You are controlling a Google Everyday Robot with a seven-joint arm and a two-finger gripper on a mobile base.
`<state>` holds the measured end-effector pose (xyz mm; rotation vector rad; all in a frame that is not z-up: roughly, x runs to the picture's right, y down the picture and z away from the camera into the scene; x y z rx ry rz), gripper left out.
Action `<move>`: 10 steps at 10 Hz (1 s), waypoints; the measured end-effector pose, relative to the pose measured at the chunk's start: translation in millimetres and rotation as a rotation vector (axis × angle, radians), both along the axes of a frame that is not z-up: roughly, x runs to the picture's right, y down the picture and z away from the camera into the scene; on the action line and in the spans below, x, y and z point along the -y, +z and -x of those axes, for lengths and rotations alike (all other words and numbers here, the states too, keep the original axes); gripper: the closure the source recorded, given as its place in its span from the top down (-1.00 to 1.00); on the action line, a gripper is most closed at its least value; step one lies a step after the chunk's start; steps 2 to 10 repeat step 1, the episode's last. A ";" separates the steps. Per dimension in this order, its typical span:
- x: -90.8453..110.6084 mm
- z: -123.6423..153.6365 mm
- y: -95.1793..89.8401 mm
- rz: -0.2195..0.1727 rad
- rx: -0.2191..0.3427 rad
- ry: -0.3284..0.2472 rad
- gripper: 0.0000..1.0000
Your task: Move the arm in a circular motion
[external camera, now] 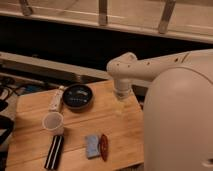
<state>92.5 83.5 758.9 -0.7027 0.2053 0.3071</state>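
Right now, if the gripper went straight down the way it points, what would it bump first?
Probably the bare wooden table. The gripper points down over it, right of the dark bowl; depth is unclear.

My view of the arm is cut off at the right edge and bottom, its bulk hiding the table's right end. The gripper hangs below the elbow, too blurred to read.
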 end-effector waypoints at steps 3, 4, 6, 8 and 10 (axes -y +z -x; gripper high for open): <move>-1.8 2.9 -1.3 0.003 0.005 -0.005 0.66; -1.8 2.9 -1.3 0.003 0.005 -0.005 0.66; -1.8 2.9 -1.3 0.003 0.005 -0.005 0.66; -1.8 2.9 -1.3 0.003 0.005 -0.005 0.66; -1.8 2.9 -1.3 0.003 0.005 -0.005 0.66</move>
